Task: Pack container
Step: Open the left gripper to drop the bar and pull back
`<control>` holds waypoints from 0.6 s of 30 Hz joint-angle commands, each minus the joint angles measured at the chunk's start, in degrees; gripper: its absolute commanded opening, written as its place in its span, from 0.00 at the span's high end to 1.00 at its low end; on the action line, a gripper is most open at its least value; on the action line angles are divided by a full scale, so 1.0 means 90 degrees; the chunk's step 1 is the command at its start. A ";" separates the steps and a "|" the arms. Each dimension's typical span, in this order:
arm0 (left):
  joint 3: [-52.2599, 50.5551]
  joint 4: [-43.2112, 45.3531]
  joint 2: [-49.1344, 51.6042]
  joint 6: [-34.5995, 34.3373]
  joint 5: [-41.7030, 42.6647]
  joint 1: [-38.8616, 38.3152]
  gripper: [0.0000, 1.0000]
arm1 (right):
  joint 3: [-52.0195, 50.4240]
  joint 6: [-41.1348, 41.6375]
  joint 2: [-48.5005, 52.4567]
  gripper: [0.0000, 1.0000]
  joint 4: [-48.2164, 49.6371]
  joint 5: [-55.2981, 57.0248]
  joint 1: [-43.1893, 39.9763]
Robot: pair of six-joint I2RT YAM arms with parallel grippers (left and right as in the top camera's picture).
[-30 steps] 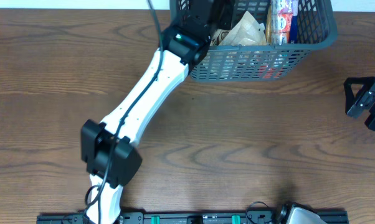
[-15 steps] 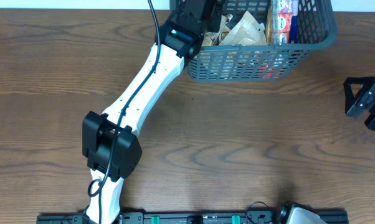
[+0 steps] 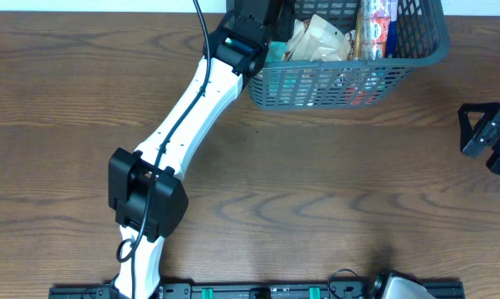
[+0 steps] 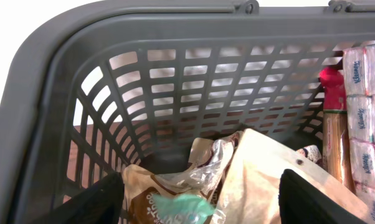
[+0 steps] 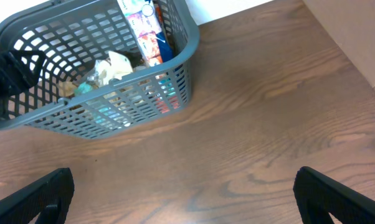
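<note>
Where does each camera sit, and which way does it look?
Overhead: above the table, facing straight down; the left arm reaches over the container.
Left wrist: on that arm, peering down into the container; left end effector framing the bottom corners.
Right wrist: on the other arm, facing across the table at the container; right end effector likewise.
Shared: all show the container; overhead and left wrist share the brown packet.
</note>
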 commanded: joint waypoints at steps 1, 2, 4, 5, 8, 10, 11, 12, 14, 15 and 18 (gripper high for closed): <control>0.0160 0.0010 -0.0165 0.0029 -0.0039 0.0019 0.28 | 0.0012 -0.0083 -0.0010 0.01 -0.0017 -0.0029 0.0061; 0.0170 0.0012 -0.0270 0.0032 -0.0039 0.0019 0.27 | 0.0012 -0.0083 -0.0010 0.01 -0.0017 -0.0029 0.0061; 0.0170 -0.0015 -0.0578 0.0032 -0.0039 0.0019 0.23 | 0.0012 -0.0083 -0.0012 0.01 -0.0017 -0.0029 0.0061; 0.0170 -0.0092 -0.0797 0.0032 -0.0041 0.0022 0.21 | 0.0012 -0.0083 -0.0012 0.01 -0.0017 -0.0029 0.0061; 0.0170 -0.0488 -0.1430 0.0032 -0.0044 0.0049 0.14 | 0.0012 -0.0085 -0.0012 0.01 -0.0017 -0.0029 0.0061; 0.0170 -0.0857 -0.1834 0.0032 -0.0044 0.0102 0.11 | 0.0012 -0.0085 -0.0012 0.01 -0.0017 -0.0032 0.0061; 0.0170 -0.1117 -0.2057 0.0032 -0.0046 0.0148 0.09 | 0.0012 -0.0085 -0.0022 0.01 -0.0019 -0.0034 0.0061; 0.0168 -0.1353 -0.2251 0.0032 -0.0046 0.0206 0.07 | 0.0012 -0.0092 -0.0034 0.01 -0.0019 -0.0056 0.0063; 0.0168 -0.1841 -0.2620 0.0032 -0.0095 0.0369 0.07 | 0.0010 -0.0245 -0.0092 0.01 -0.0019 -0.0257 0.0063; 0.0168 -0.2086 -0.2810 0.0032 -0.0117 0.0478 0.03 | 0.0007 -0.0328 -0.0146 0.01 -0.0022 -0.0418 0.0063; 0.0168 -0.2664 -0.3264 0.0034 -0.0248 0.0806 0.00 | -0.0015 -0.0369 -0.0350 0.01 -0.0022 -0.0580 0.0063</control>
